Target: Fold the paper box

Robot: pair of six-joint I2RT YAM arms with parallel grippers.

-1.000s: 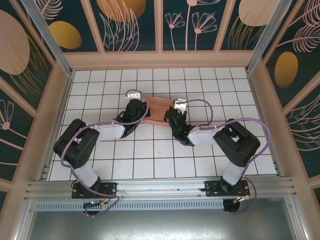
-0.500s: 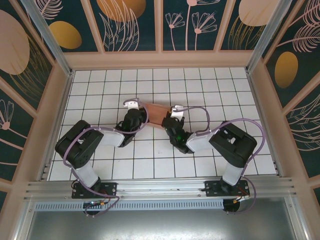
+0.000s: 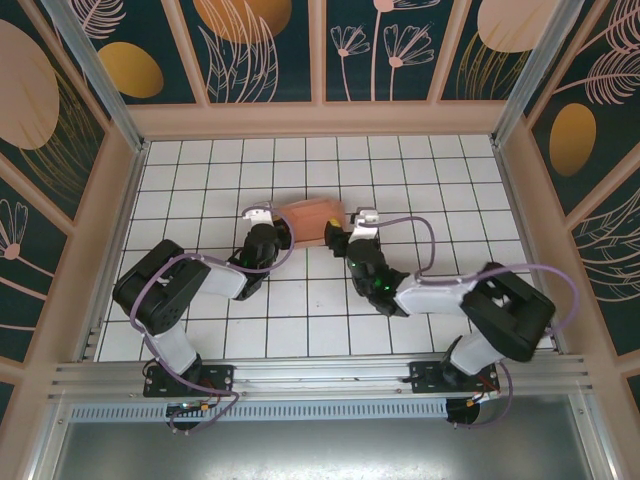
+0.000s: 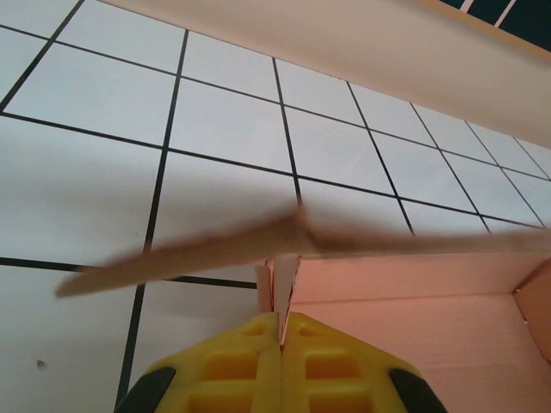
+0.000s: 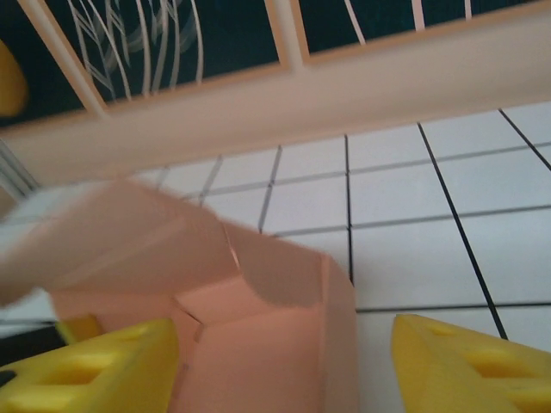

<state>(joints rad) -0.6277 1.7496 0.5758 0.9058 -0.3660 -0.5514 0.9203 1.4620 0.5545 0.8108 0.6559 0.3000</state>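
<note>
The half-folded paper box (image 3: 308, 218) sits mid-bench (image 3: 420, 180) between two arms. The left gripper (image 4: 281, 325) has its jaws pinched on a box wall. The right gripper (image 5: 280, 344) has its jaws wide, the box's other end between them.

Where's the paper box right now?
In the top view, the paper box is just behind the centre of the tiled table, between the left fingers, pinching its left edge, and the open right fingers.

paper box (image 4: 405, 297) flap blurred, right claw (image 5: 284, 361) cropped
</note>
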